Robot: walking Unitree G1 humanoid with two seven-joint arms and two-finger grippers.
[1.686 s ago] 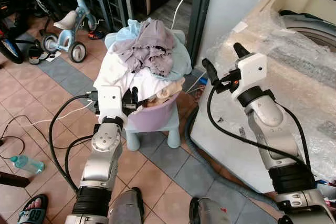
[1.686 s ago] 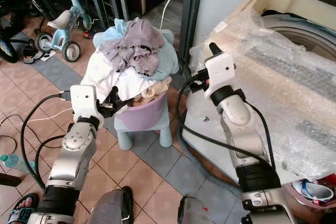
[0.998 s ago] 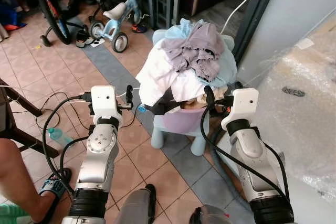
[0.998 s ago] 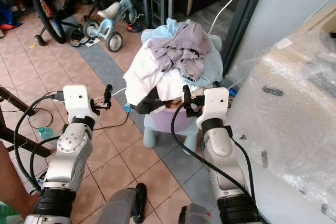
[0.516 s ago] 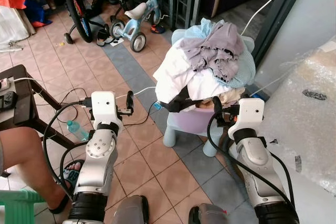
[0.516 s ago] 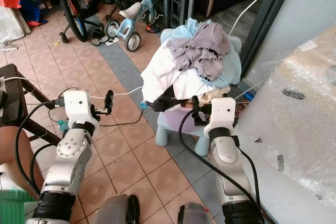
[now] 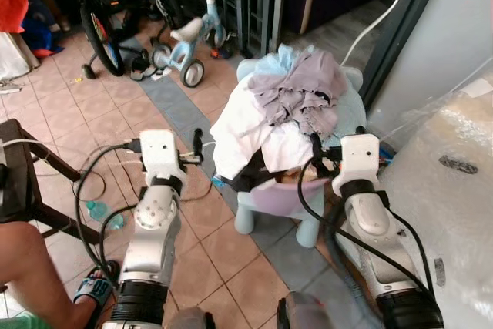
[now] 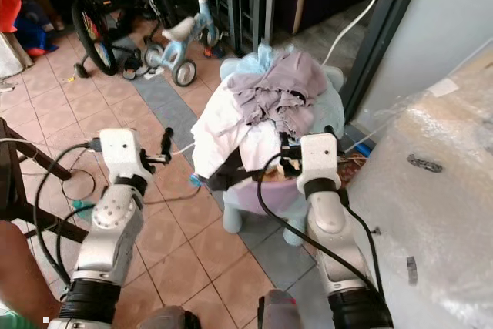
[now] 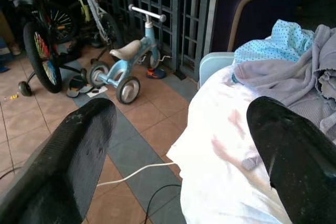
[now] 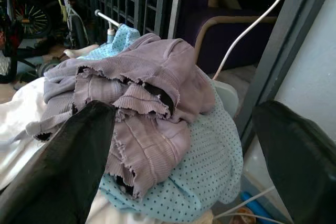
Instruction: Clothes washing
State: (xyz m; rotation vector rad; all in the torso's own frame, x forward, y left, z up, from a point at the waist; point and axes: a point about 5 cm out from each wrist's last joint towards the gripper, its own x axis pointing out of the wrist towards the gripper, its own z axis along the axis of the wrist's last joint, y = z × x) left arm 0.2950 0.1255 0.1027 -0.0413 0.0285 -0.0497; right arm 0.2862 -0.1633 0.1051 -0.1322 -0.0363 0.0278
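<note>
1. Right gripper has swung off the bubble-wrapped washer top, where it was raised 1.7 s ago, across to the laundry pile; its fingers now sit spread against the pile's right flank.
2. Left gripper was in front of the lilac basin rim 1.7 s ago. It drew out to the left, well apart, and has since closed back in, now just beside the white garment, fingers spread.
3. The head camera turned left, then partway back: the person's leg came into view.
</note>
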